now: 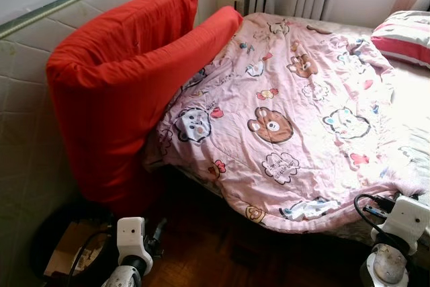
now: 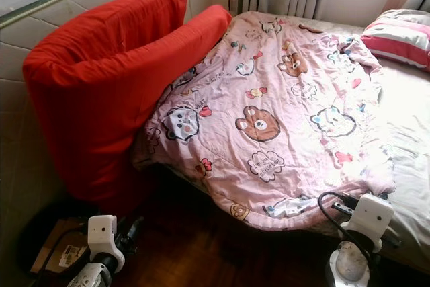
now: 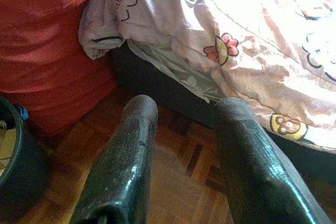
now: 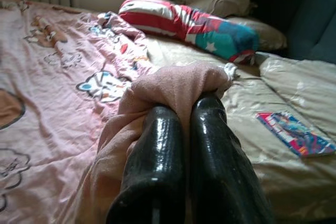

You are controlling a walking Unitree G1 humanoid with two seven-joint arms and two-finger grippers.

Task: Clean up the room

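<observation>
On the bed (image 1: 410,92), a pink cartoon blanket (image 1: 289,112) lies spread, its near edge hanging over the bed's side toward the wood floor (image 3: 173,182). R gripper (image 4: 186,114) at the blanket's near right corner, fingers pressed together w/ a fold of pink cloth pinched at the tips. L gripper (image 3: 184,114) low over the floor by the bed's edge, fingers spread, holding nothing. Red cushion (image 1: 114,92) leans on the wall, touching the blanket's left edge. Striped pillow (image 4: 184,24) at the far end; a booklet (image 4: 294,132) on the beige sheet (image 4: 273,98).
</observation>
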